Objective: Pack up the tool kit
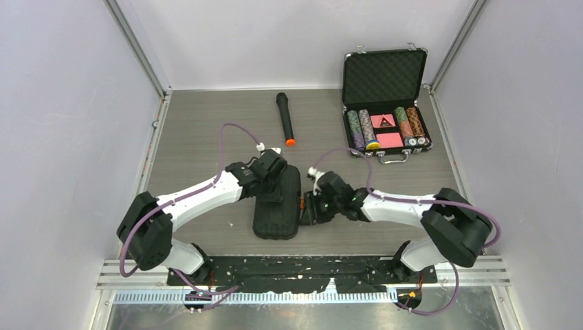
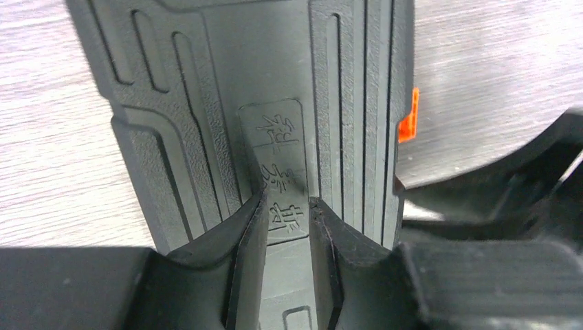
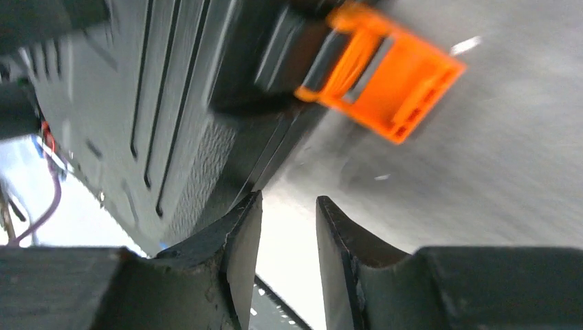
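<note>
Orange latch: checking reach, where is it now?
In the top view, the small orange plastic latch sits on the right edge of the flat black ribbed plastic case, beside the right claw.

Open counter lies left of the tool kit; farther back, the microphone and chip case stand in the way.

— What sort of place is this?
— A robotics lab test cell. 2 white-and-black robot arms, left and right, are bolted to a black metal plate.
— Anything else?
— A grey wood-grain bench is boxed in by plain pale wall panels on silver aluminium rails.
</note>
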Robot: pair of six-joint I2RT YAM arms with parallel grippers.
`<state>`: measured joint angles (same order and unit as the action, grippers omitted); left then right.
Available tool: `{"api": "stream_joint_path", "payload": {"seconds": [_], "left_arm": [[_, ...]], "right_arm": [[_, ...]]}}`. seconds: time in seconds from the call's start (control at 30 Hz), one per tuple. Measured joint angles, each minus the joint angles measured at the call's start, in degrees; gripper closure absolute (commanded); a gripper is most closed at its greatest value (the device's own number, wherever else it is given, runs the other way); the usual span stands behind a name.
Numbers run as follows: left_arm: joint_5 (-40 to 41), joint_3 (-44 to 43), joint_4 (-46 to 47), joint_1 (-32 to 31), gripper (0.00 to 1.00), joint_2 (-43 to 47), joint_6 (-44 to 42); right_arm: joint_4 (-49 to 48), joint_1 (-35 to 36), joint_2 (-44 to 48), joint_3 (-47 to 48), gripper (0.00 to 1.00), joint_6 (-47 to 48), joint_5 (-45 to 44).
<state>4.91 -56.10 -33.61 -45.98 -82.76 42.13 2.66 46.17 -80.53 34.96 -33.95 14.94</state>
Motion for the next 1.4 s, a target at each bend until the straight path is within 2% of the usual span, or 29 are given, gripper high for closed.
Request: {"api": "stream_joint_path", "payload": {"seconds": [0.1,0.23,0.37,0.5,0.6,0.7,0.83,1.03,1.27,1.4], "left_arm": [[3.15,-0.33,-1.70,0.37,0.69,-0.02,-1.70],[5.49,-0.48,-1.73,0.33,0.69,-0.46,-3.37],[5.99,-0.11,-0.50,0.33,0.69,-0.52,-4.24],[6.12,0.81,1.11,0.59,0.69,-0.04,-5.16],[5.18,2.05,2.82,1.55,0.70,0.92,-5.18],[3.85,2.95,4.50,2.80,0.70,1.53,-5.22],[3.15,3.37,5.75,3.58,0.70,1.60,-5.57],[2.91,3.87,6.99,4.24,0.70,1.77,-6.62],[3.04,4.20,7.02,4.98,0.71,2.12,-6.80],[3.02,4.20,7.02,5.05,0.72,2.08,-6.80]], "right_arm": [[-1.53,5.49,-3.21,0.24,0.59,-2.32,1.60],[-2.08,7.37,-3.06,0.31,0.53,-2.71,2.67],[-0.90,2.75,1.92,0.26,0.41,2.38,0.35],[-2.80,-4.94,5.68,-0.09,0.37,9.25,1.40],[-5.95,-10.03,4.13,-0.17,0.37,13.05,4.81],[-10.58,-13.22,-1.92,-0.07,0.37,15.23,11.04],[-13.99,-14.60,-11.28,1.49,0.37,15.98,18.93],[-20.37,-15.61,-19.74,5.66,0.36,14.97,29.92],[-23.91,-16.35,-23.82,7.21,0.39,12.48,36.48],[-24.11,-16.31,-23.85,7.19,0.46,11.65,38.05]]}}
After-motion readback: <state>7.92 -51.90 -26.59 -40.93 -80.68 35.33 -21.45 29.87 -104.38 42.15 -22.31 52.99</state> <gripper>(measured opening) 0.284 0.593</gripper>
